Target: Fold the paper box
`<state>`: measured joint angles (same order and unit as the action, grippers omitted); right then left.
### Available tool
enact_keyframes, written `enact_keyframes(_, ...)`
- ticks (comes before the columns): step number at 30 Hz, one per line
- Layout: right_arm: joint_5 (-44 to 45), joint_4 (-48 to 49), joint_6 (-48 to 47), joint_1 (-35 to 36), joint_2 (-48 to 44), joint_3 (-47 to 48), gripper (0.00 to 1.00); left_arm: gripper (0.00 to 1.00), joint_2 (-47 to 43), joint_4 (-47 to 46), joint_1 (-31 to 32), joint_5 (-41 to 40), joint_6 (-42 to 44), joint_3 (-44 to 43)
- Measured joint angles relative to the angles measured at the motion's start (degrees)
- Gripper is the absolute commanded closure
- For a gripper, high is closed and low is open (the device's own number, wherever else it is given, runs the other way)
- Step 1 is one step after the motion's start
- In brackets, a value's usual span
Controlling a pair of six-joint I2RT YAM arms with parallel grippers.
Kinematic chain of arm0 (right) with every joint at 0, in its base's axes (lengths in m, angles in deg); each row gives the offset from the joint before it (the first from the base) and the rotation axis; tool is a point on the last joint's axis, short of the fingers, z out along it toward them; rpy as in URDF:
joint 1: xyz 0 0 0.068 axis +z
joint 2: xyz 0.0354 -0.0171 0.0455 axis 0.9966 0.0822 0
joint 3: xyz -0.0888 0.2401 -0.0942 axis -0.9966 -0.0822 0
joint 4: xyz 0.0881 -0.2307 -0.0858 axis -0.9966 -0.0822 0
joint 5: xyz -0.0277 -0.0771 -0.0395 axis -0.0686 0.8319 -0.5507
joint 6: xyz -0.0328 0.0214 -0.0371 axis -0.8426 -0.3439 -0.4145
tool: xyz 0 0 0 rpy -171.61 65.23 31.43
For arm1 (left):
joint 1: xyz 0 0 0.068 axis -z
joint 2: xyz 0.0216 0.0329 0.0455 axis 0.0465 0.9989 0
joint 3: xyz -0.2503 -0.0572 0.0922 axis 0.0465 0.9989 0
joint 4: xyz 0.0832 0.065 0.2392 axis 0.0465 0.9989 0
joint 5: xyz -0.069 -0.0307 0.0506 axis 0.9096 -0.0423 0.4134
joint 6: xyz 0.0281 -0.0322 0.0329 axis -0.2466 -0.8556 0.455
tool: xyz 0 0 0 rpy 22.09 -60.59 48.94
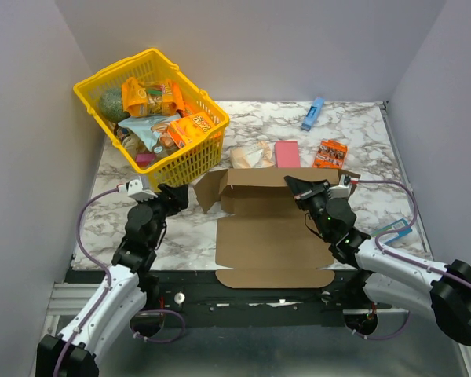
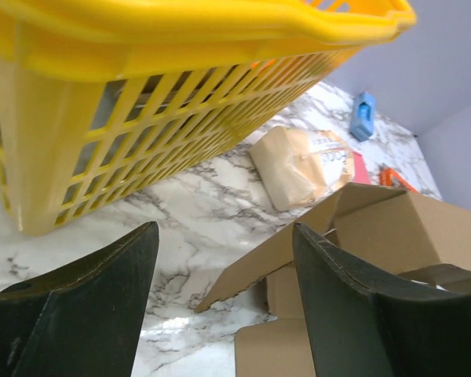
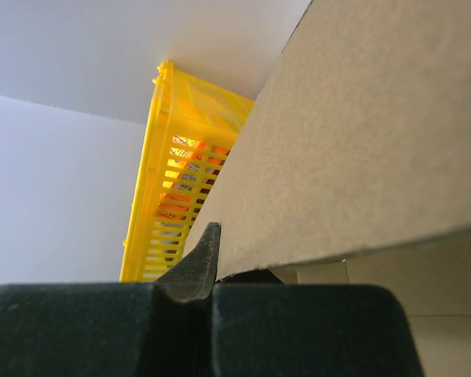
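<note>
Left arm: it reached forward from its base at the near-left edge, wrist low over the marble table (image 1: 180, 243).
Left gripper (image 1: 176, 195): it stood released, its dark fingers (image 2: 86, 306) spread wide with nothing between them, just beside the box's raised left flap.
Right arm: it stretched in from the near right, angled across the box's right edge.
Right gripper (image 1: 297, 185): it was clenched shut at the middle of the box's back wall. A cardboard panel lay against its fingertip in the right wrist view. Whether the panel was pinched could not be told.
Paper box (image 1: 271, 236): it lay at the table's centre near the front edge, its base flat and open, with the back wall and left flap tilted up.
Yellow basket (image 1: 190, 161): it was packed with snack packets at the back left, close beyond the left gripper.
Behind the box: a beige packet (image 1: 251, 155), a pink item (image 1: 286, 152) and a small orange snack box (image 1: 330, 153) lay in a row.
Far edge: a blue object (image 1: 312, 114) lay well apart from the rest.
</note>
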<state>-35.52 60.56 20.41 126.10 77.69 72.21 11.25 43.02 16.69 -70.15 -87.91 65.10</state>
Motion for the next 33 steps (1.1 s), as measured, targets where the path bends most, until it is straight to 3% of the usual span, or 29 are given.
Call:
enact_keyframes(9,0.0,-0.7,0.0,0.0,-0.5,0.0,1.00,0.24,12.9,-1.8,-1.7,-0.1,-0.9,0.0)
enact_keyframes(20,-0.1,-1.4,-0.8,0.0,-1.2,0.0,1.00,0.27,27.5,-21.2,-2.2,3.1,1.7,0.3)
enact_keyframes(25,-0.2,-1.3,-1.3,0.0,-1.2,0.0,0.99,0.29,33.5,-29.8,-1.9,8.5,3.0,0.8)
enact_keyframes(29,-0.4,-1.4,-1.5,0.0,-1.5,0.0,0.99,0.29,33.5,-33.6,-1.9,10.4,2.3,3.1)
enact_keyframes(33,-0.4,-1.7,-1.7,0.0,-2.1,0.0,1.00,0.29,28.0,-33.1,-1.9,11.1,1.1,6.9)
